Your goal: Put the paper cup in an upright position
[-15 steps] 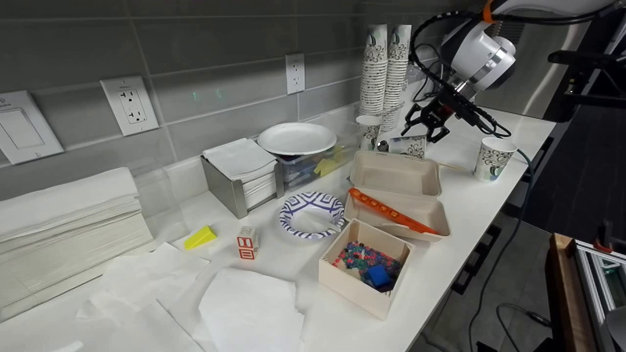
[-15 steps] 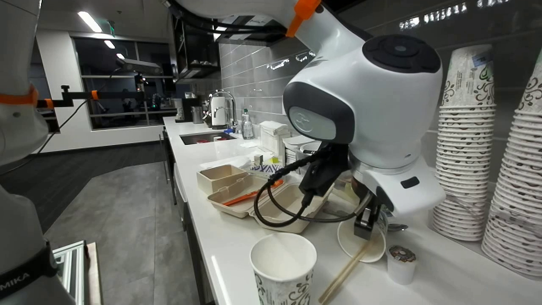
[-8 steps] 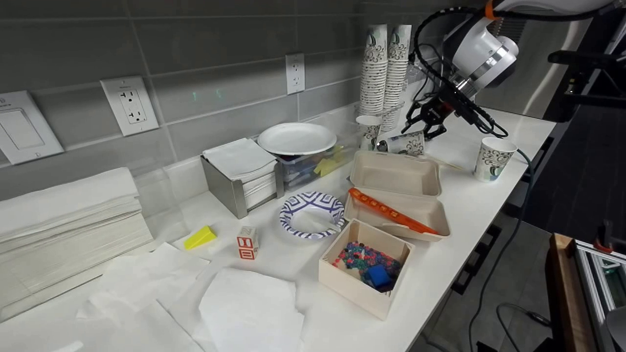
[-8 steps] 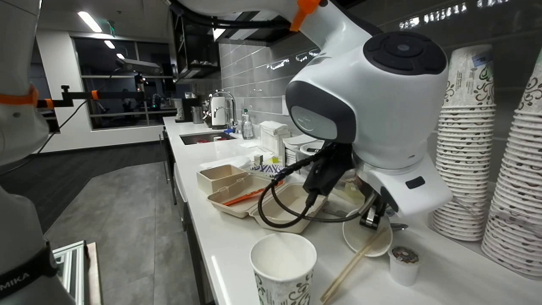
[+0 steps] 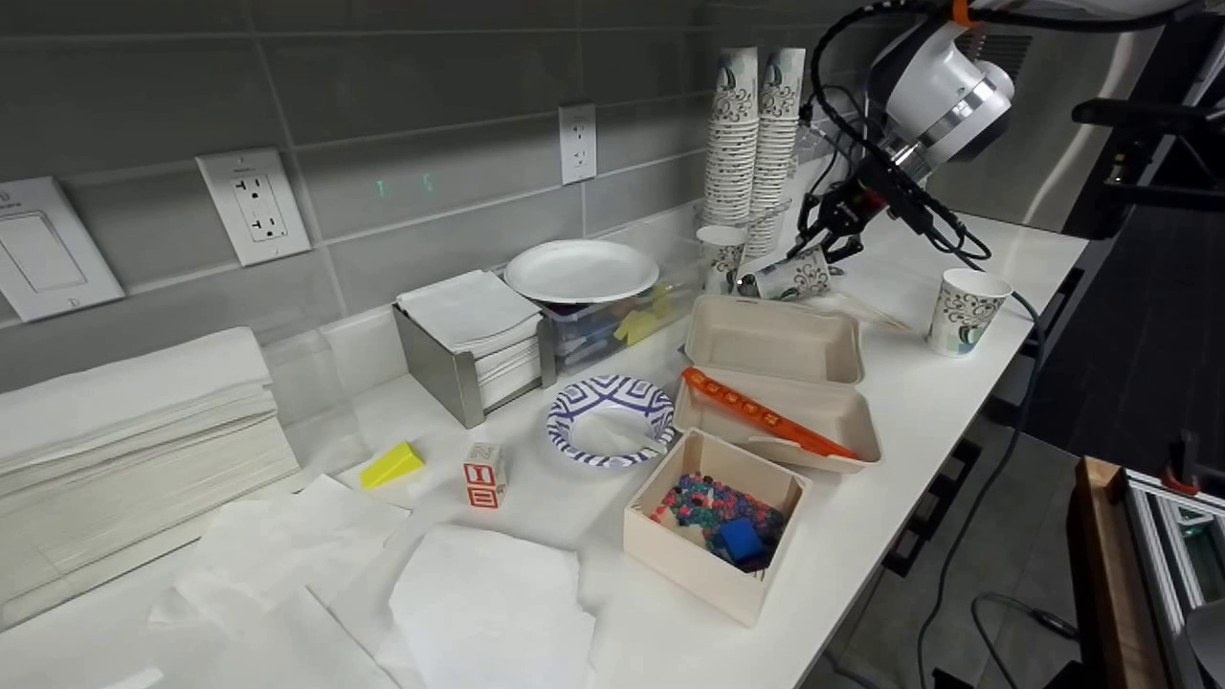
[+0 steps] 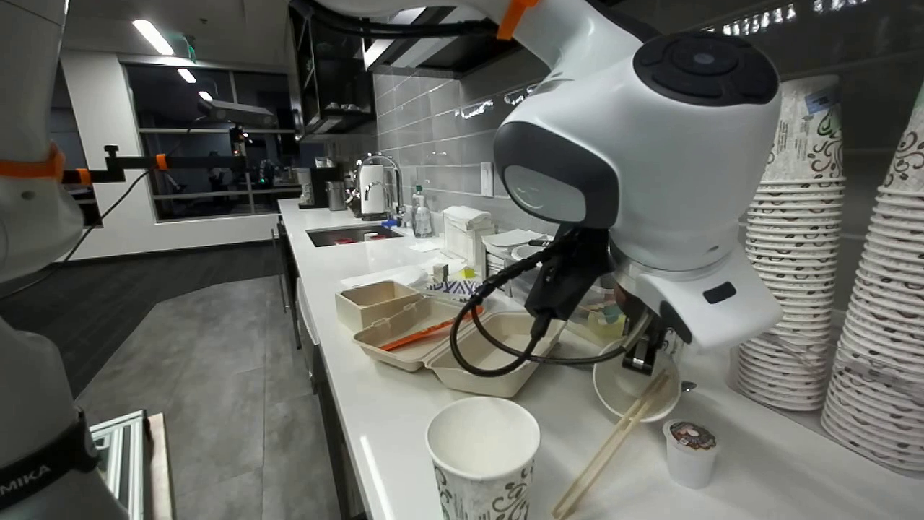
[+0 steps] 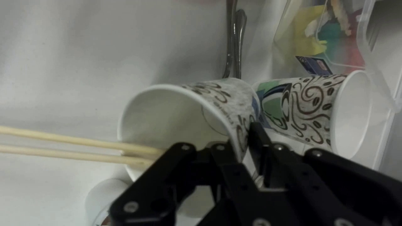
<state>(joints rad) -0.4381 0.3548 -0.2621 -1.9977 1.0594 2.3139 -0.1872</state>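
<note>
Pincer [image 7: 238,138] gripped tilted paper cup [image 7: 183,114] @ rim; cup stacks [image 5: 730,158] stood nr. it, edge of surface [image 5: 933,402] well off opp. side, tiled wall [image 5: 431,91] past stacks.

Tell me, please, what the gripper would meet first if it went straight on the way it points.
Probably the tilted paper cup, whose wall the gripper seems to pinch; beyond it, perhaps the countertop, though depth is unclear.

We count three loose paper cups [image 5: 794,277], two tall stacks of cups [image 5: 730,177], two chopsticks [image 7: 62,138], one coffee pod [image 6: 691,460], one takeout container [image 5: 777,335], one box [image 5: 684,565], one orange stick [image 5: 768,415], one patterned bowl [image 5: 567,431], two wall outlets [image 5: 578,144] and one light switch [image 5: 48,251] (the beads [image 5: 687,495] in the box are too small for us to number).
</note>
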